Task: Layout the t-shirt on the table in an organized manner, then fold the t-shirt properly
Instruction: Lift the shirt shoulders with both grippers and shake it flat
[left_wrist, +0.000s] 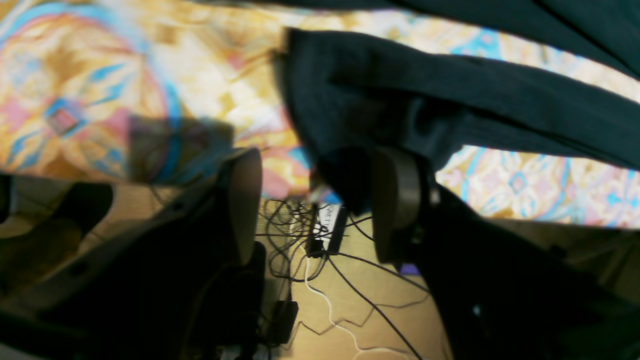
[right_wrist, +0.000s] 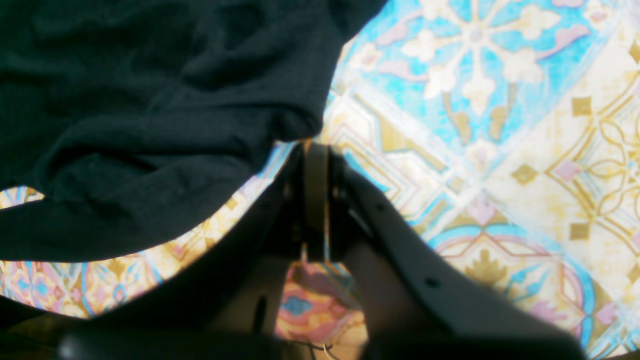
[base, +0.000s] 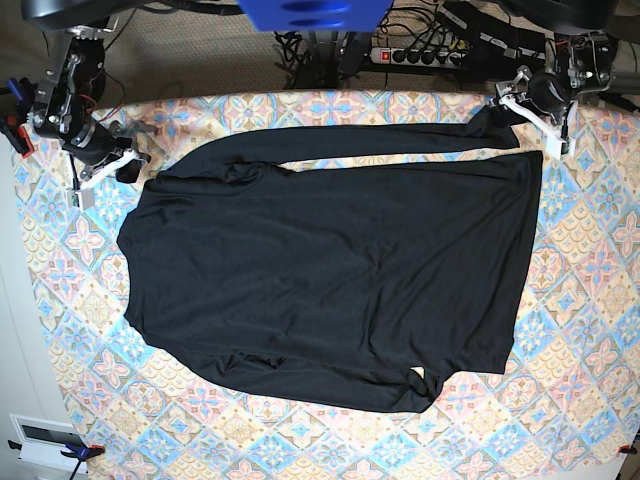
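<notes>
The t-shirt (base: 340, 280) lies spread across the middle of the desk (base: 590, 300), its long axis running side to side in the base view: collar end toward that view's left, hem toward its right. One sleeve stretches along the far edge, and the other is folded under along the near edge. The left gripper (base: 530, 108) stands at the far right corner with its jaws half open and holding nothing; in the left wrist view the sleeve cuff (left_wrist: 350, 100) lies just ahead of the jaws and partly drapes over one finger (left_wrist: 395, 200). The right gripper (base: 100, 165) sits at the far left corner, jaws pressed together and empty, with the shoulder edge just beside it. The left arm is nearer the cuff and hem, the right arm nearer the collar, so any straightening of the far sleeve likely falls to the left.
</notes>
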